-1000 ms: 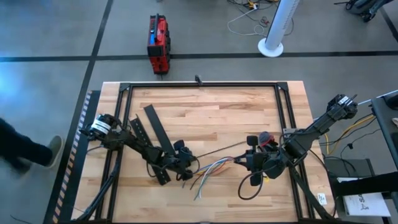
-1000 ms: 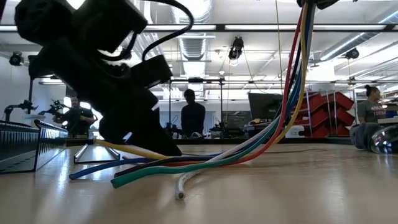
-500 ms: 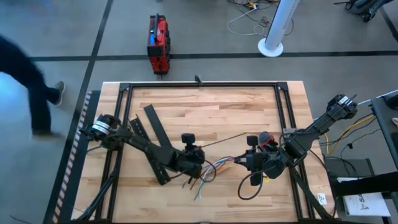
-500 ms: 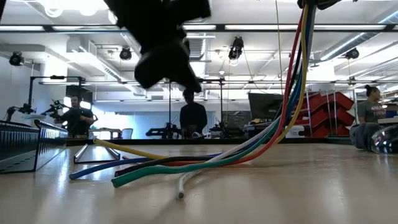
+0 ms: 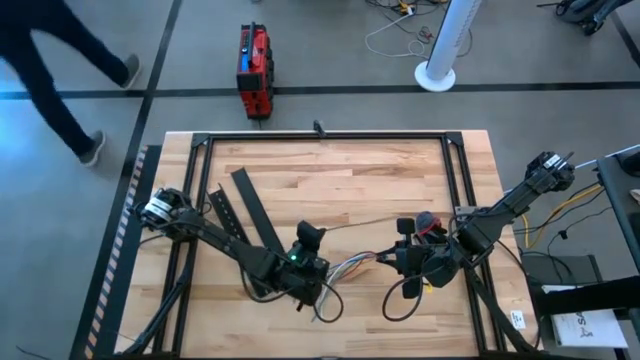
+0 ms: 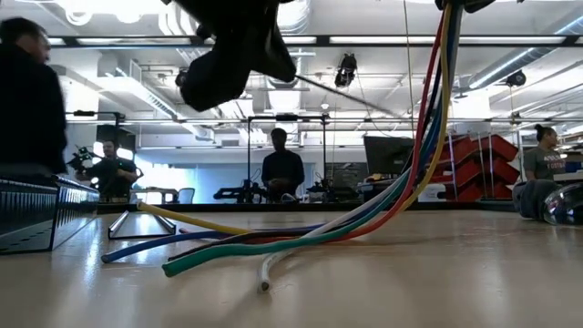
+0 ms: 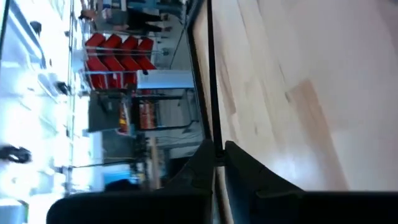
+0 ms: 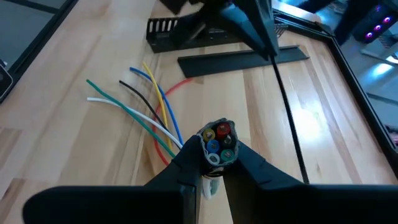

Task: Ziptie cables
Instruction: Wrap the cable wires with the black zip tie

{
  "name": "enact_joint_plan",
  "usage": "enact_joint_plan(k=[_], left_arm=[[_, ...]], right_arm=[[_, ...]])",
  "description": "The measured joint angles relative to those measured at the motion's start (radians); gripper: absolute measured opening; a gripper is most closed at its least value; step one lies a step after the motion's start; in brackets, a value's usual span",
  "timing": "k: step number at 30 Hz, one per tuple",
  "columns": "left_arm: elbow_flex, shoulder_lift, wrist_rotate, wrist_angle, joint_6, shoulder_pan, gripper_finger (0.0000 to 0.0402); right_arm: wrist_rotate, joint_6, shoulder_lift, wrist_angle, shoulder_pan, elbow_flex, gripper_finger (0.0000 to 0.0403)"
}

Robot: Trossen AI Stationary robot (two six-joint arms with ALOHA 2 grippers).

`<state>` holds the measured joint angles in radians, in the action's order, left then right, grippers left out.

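The right gripper is clenched on one end of the cables, a bundle of smooth round insulated wires whose cut ends show between its fingers, while the free lengths fan loose over the pale wooden table. The left gripper hangs above that fan, jaws closed on a thin dark strip, seemingly the ziptie. Risk: unbunched strands may escape the tie, and the stiff strip may snag.

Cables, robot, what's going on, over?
Right claw shut on cables. Left claw shut, holding a thin black strap, above the table. Nothing blocking.
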<state>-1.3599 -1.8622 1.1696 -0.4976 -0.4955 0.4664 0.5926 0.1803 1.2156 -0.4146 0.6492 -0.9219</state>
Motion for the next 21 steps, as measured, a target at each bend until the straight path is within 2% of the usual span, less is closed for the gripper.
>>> enact_joint_plan(k=[3,7,11,14,16,18,21], left_arm=[[0.029,0.0,0.0,0.001,-0.102,-0.004,0.0002],[0.09,0.0,0.008,0.001,-0.299,-0.004,0.0002],[0.165,0.0,0.131,0.06,-0.548,-0.007,0.0002],[0.218,0.0,0.196,0.137,-0.714,-0.018,0.0002],[0.25,0.001,0.192,0.169,-0.791,-0.02,0.0002],[0.278,0.001,0.149,0.172,-0.817,-0.02,0.0002],[0.316,0.001,0.144,0.173,-0.854,-0.018,0.0002]], right_arm=[[-0.004,-0.012,-0.004,-0.016,0.001,-0.012,0.003],[-0.008,0.006,-0.021,-0.145,0.005,-0.076,0.003],[-0.021,0.011,-0.03,-0.192,0.007,-0.121,0.003],[-0.076,-0.017,-0.03,-0.191,0.007,-0.147,0.003],[-0.112,-0.034,-0.028,-0.19,0.007,-0.159,0.003],[-0.126,-0.042,-0.026,-0.194,0.008,-0.166,0.003],[-0.141,-0.043,-0.028,-0.211,0.009,-0.178,0.003]])
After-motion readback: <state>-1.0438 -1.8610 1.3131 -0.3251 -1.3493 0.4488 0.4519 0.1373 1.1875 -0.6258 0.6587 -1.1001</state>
